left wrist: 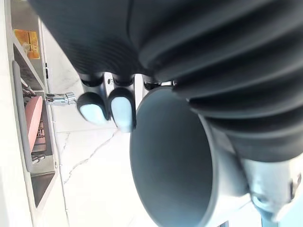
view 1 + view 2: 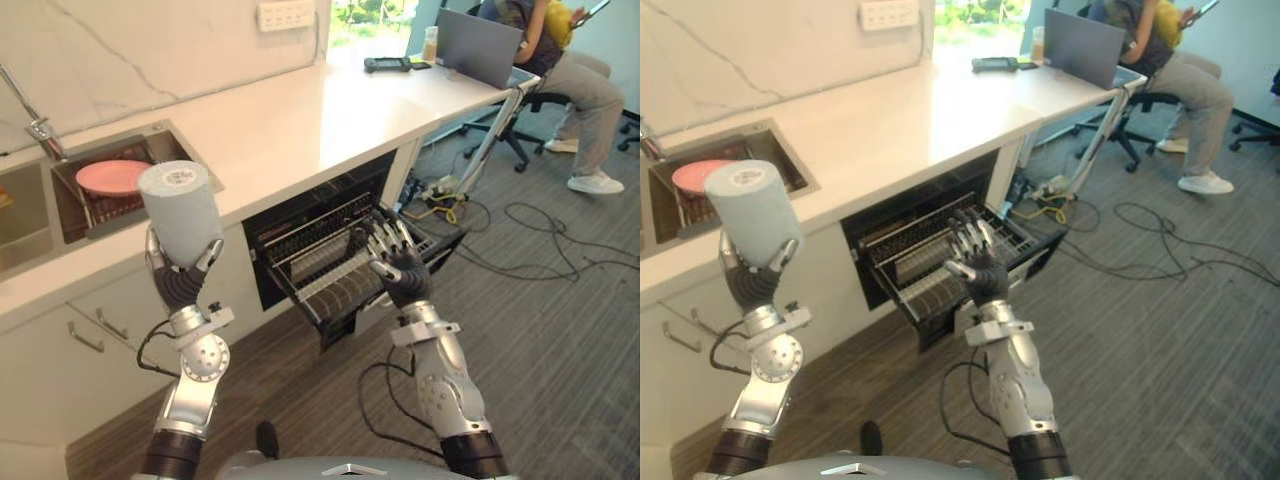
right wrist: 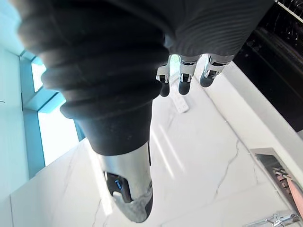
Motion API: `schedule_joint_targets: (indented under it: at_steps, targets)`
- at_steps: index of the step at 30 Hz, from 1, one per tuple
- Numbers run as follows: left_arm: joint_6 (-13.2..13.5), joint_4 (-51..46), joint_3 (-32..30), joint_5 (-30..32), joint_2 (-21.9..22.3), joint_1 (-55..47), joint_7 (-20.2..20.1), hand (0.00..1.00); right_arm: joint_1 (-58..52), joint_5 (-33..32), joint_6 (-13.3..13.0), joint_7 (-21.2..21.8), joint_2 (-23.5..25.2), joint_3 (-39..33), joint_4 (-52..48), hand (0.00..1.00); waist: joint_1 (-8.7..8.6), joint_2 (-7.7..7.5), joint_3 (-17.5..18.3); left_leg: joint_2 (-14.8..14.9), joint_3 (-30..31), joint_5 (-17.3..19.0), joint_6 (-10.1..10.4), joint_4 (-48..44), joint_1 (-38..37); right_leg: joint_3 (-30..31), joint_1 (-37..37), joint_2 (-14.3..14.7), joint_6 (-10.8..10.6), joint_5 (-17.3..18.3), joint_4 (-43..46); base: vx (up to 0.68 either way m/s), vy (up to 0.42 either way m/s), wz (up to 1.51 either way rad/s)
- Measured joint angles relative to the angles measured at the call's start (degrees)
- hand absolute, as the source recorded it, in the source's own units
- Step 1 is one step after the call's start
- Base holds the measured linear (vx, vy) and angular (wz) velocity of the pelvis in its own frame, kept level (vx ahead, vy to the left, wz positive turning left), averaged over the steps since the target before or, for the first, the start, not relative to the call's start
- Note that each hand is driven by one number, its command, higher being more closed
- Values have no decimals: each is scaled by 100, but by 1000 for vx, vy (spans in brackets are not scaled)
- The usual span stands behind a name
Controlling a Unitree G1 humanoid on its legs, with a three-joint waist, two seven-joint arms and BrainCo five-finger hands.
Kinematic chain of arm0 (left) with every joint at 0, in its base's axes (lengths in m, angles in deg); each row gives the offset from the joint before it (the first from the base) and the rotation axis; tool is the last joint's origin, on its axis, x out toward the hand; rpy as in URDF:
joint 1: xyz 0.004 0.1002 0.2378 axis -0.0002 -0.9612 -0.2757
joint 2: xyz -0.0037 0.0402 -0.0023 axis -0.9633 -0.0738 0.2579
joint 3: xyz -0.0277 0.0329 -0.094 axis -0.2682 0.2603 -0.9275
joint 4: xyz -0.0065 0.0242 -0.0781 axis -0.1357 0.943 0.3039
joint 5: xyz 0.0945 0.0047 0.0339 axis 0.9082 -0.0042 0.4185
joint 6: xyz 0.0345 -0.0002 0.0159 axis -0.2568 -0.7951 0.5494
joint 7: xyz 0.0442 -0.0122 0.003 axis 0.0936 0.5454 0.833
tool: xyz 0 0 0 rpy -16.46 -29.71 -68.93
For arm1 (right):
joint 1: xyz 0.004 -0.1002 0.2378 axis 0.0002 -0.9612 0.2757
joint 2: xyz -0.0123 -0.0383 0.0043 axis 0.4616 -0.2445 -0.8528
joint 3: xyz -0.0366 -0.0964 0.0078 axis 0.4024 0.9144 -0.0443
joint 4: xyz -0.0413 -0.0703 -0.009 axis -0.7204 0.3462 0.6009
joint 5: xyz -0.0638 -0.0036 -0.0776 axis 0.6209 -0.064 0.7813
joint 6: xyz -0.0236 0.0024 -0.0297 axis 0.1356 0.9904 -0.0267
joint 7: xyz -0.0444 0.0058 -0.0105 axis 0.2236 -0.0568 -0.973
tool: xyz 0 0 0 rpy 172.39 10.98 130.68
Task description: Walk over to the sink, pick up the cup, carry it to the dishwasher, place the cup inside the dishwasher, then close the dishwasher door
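Note:
My left hand (image 2: 178,278) is shut on a pale grey cup (image 2: 181,212), held bottom-up in front of the counter edge, by the sink's right end. In the left wrist view the cup (image 1: 175,161) shows its dark hollow inside beside my fingertips (image 1: 122,109). The dishwasher (image 2: 330,215) sits under the counter with its door down and its lower rack (image 2: 345,262) pulled out. My right hand (image 2: 397,262) hangs open over the rack's front, fingers straight, holding nothing.
A pink plate (image 2: 112,176) lies in the sink beside the tap (image 2: 35,120). On the white counter (image 2: 300,110) stand a laptop (image 2: 478,48) and a remote (image 2: 385,64). A person (image 2: 565,70) sits on an office chair at the right. Cables (image 2: 520,240) trail over the floor.

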State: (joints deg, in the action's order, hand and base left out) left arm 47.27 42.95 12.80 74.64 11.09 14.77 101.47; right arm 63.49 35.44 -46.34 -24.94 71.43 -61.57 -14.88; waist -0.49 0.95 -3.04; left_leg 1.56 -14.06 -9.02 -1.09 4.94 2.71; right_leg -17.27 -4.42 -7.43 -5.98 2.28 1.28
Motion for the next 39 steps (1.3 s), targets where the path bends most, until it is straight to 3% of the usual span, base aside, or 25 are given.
schedule_joint_targets:
  at_steps: [9, 19, 24, 39]
  targets:
    - [-54, 381, -24, 131, -161, 207, 126, 100, 144, -157, -7, -78, -30, 333, 21, 0, -27, 21, 8, 82, -218, 43, 57, 4, -97, 252, 40, 60, 79, -48, 4, -5, 4, -15]
    - [-55, 719, 262, 145, -88, 189, 120, 100, 131, -99, 155, -666, 26, 603, 20, 0, 33, 99, 58, 88, -159, 15, 60, 5, -131, 207, -19, 67, 89, -55, 12, 1, 7, 1]
    - [-55, 847, 325, 149, -35, 190, 104, 100, 135, -98, 360, -672, 14, 596, 10, 0, 21, 118, 71, 92, -151, 14, 61, 5, -150, 197, -46, 71, 87, -53, 7, 0, 0, 0]
    - [-135, 1086, 735, 381, 47, 178, -24, 100, 330, -110, 475, -669, 48, 499, -267, 0, 51, 123, 104, 88, -33, -16, 64, 5, -78, 74, -47, 79, 81, -48, -10, 11, 5, 4]
